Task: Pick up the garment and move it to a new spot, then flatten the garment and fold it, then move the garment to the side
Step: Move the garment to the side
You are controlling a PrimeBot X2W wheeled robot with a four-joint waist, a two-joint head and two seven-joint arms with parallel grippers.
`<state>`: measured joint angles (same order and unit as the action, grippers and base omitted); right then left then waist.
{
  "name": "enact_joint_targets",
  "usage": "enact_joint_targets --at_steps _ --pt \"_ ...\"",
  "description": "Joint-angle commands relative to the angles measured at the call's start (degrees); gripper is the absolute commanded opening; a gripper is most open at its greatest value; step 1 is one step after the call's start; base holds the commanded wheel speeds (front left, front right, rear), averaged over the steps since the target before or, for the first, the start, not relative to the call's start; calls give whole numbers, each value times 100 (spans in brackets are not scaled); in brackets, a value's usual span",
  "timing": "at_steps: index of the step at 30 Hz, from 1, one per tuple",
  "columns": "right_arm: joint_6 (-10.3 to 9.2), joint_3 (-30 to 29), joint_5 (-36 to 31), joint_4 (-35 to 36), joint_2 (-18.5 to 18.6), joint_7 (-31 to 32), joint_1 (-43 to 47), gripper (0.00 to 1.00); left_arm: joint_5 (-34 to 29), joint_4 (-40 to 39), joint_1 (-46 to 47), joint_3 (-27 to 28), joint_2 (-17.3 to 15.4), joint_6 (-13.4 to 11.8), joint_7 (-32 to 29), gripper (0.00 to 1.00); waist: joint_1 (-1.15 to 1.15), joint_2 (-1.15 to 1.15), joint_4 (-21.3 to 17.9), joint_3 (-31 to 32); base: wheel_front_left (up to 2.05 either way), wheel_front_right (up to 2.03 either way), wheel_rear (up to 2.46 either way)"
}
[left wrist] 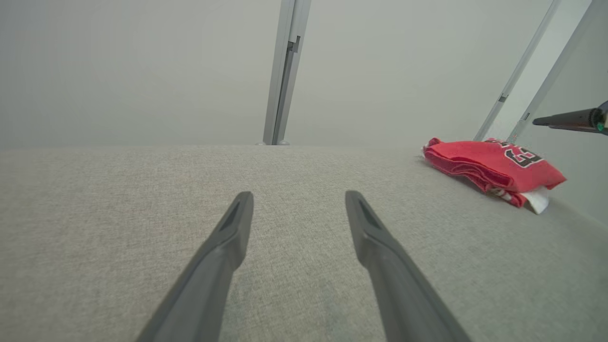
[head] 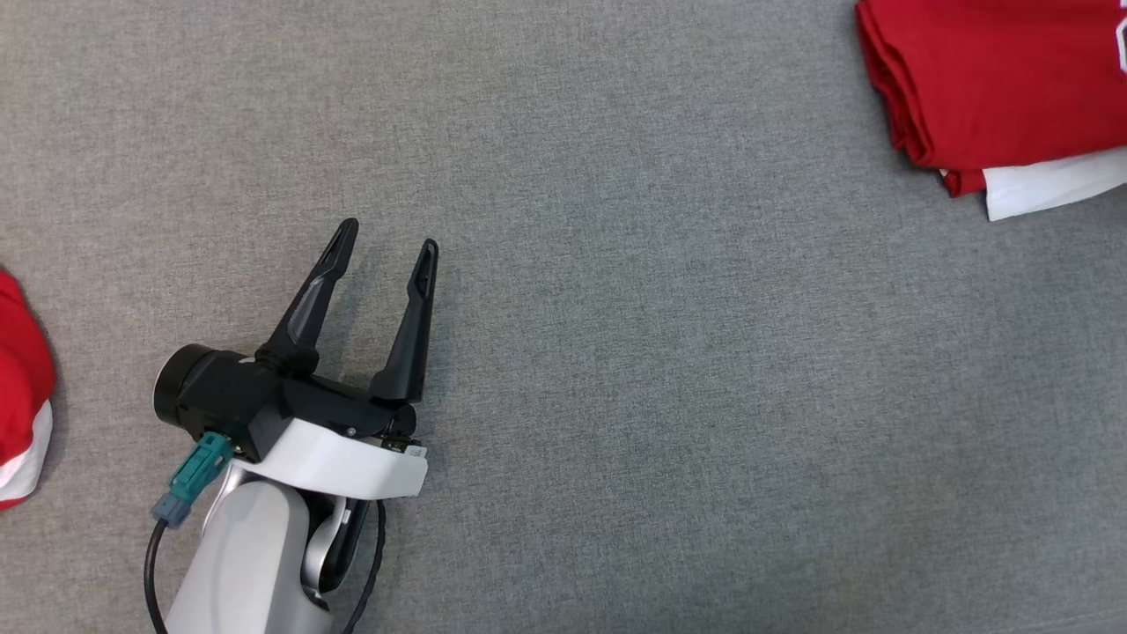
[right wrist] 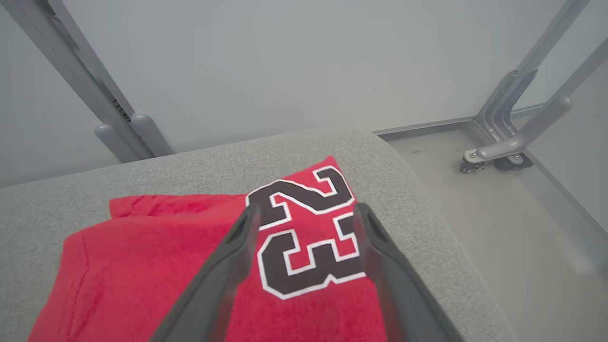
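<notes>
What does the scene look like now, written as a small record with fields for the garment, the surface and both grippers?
surface: grey woven fabric surface
garment: folded red fabric jersey with black-and-white number 23, lying near the surface's rounded corner
left gripper: open, empty, over bare surface, apart from the jersey
right gripper: open, jaws apart above the number
other: red-and-white cloth at the head view's left edge

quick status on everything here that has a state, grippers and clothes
left gripper: open, holding nothing, over the bare grey surface
right gripper: open, fingers spread above the number 23, not gripping
garment: folded, lying by the surface's right corner, white layer poking out underneath
second red cloth: at the left edge, cut off by the frame, folded or not cannot tell
</notes>
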<state>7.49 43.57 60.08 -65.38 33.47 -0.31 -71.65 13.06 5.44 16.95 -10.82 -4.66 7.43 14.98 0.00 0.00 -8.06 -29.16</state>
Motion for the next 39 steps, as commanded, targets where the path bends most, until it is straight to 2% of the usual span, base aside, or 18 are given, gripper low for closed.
enact_joint_targets --at_steps 1,10,20,31,39 --pt "2 29 -24 -48 -19 -70 -71 100 20 -3 93 12 -27 7 17 100 0 0 8 13 0 0 0" --pt "2 178 -121 -164 -114 -301 50 100 55 60 -31 50 17 7 17 100 0 0 -13 297 0 0 0" --pt "2 462 -205 297 -126 -615 305 100 124 85 -292 215 85 7 16 100 0 0 -9 939 0 0 0" --pt "2 629 -112 1181 43 -969 987 100 242 55 -779 518 154 7 16 100 0 0 363 1753 0 0 0" --pt "2 485 -257 1507 -30 -1281 1774 100 290 70 -1237 786 166 -72 16 100 0 0 671 2295 0 0 0"
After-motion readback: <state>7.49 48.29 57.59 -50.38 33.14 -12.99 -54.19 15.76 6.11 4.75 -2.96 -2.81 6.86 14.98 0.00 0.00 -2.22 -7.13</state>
